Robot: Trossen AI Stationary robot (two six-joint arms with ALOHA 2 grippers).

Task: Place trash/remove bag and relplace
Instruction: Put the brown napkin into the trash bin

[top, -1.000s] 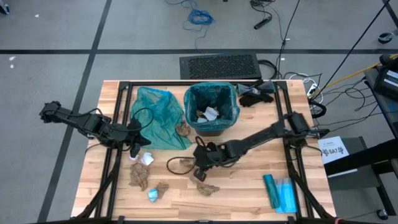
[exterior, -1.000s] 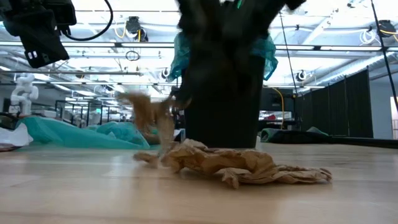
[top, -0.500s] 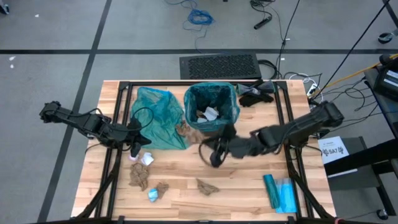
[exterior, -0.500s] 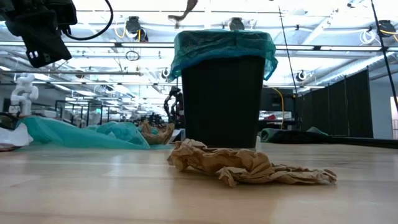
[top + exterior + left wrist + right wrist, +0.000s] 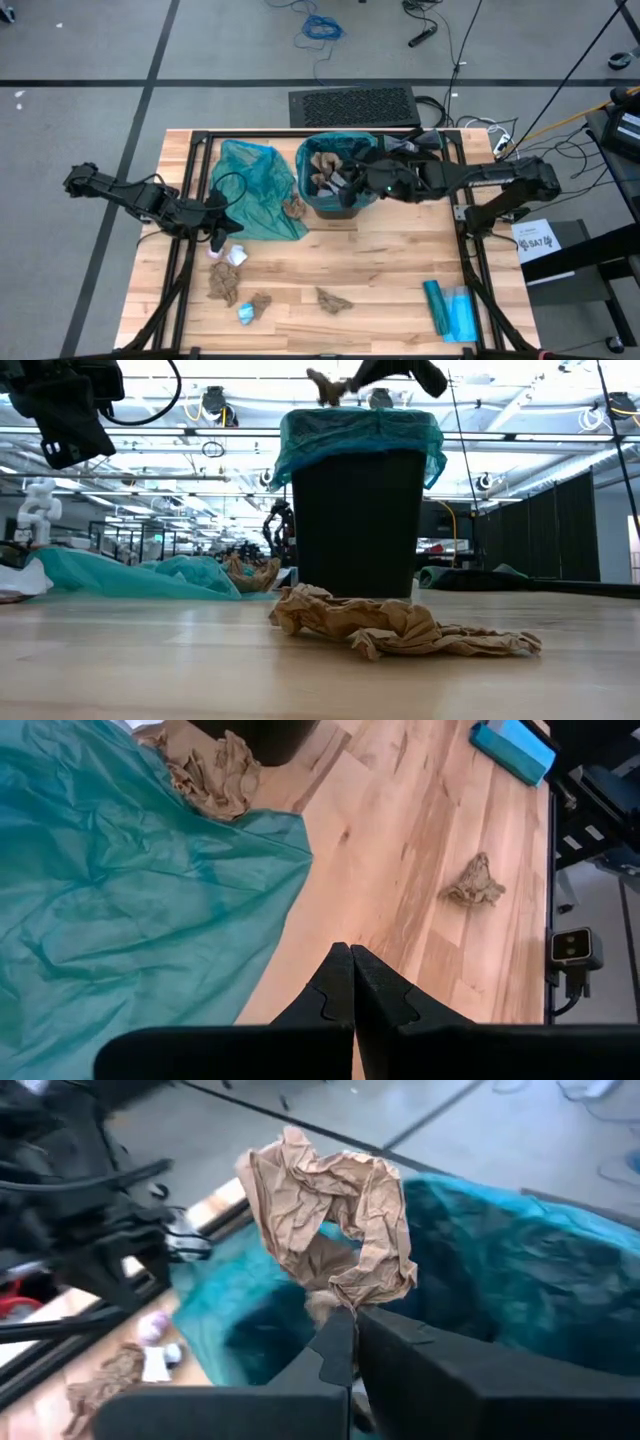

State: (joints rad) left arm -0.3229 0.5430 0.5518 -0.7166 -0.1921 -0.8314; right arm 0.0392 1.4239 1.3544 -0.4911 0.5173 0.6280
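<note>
Wooden bench [image 5: 390,290] centre frame. Right tool [image 5: 345,188] above black bin with teal liner [image 5: 340,175], pinched tight on crumpled brown paper wad [image 5: 335,1220]. Left tool [image 5: 350,975] closed, empty, beside loose teal bag [image 5: 250,190]. More wads lower left.

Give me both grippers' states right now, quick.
Left gripper: shut, empty, above the table beside the loose teal bag.
Right gripper: shut on a brown paper wad, over the lined bin.

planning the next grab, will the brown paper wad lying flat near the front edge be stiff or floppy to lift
The brown paper wad looks thin and deeply creased, so probably light and limp, sagging from a pinch. Lying flat and spread out, it likely slides rather than rolls.
</note>
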